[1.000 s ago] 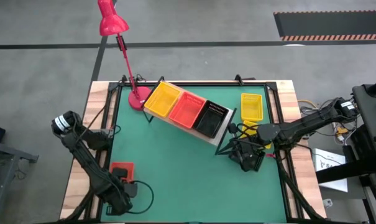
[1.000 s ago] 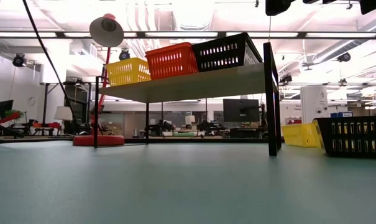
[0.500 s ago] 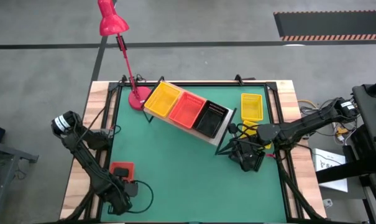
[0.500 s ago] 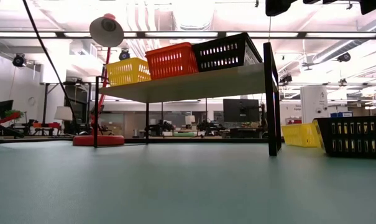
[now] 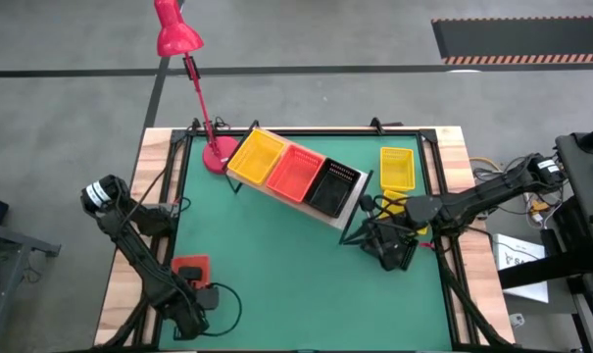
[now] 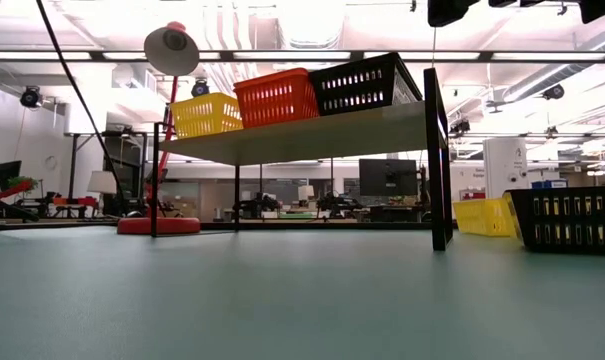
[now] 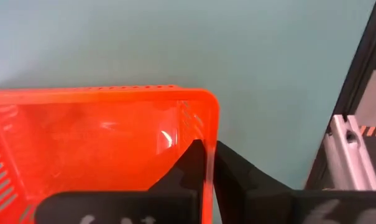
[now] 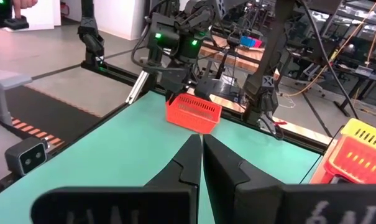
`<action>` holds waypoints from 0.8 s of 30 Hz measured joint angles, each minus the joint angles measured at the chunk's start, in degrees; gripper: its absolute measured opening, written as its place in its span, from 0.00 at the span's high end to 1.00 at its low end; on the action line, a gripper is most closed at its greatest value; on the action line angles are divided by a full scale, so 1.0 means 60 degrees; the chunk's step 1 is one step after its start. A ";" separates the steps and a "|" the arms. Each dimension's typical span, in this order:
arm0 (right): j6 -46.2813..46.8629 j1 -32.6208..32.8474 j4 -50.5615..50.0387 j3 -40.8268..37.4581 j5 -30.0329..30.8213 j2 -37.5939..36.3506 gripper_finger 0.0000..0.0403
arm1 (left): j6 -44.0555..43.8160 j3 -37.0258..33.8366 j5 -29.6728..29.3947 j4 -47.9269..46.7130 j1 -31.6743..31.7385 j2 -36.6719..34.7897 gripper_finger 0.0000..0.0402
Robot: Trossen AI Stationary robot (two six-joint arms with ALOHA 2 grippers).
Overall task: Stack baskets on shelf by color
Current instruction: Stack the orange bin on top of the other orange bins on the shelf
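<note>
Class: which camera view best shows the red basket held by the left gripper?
The left wrist view: the red basket fills it, its wall pinched by the left gripper. The high view shows it small, the right wrist view from afar. The low view misses it.

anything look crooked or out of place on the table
The shelf sits diagonally across the green mat rather than square to its edges. The yellow, red-orange and black baskets on it sit neatly in a row. Nothing looks spilled or damaged.

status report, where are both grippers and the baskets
Left gripper shut on red basket rim, near-left table. Right gripper shut, by black basket. Shelf holds yellow, red, black.
</note>
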 joint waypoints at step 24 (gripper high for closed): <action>-0.1073 0.0235 0.0648 -0.0742 0.0095 -0.1050 0.98 | -0.0023 0.3215 -0.2644 -0.2288 0.0397 -0.0007 1.00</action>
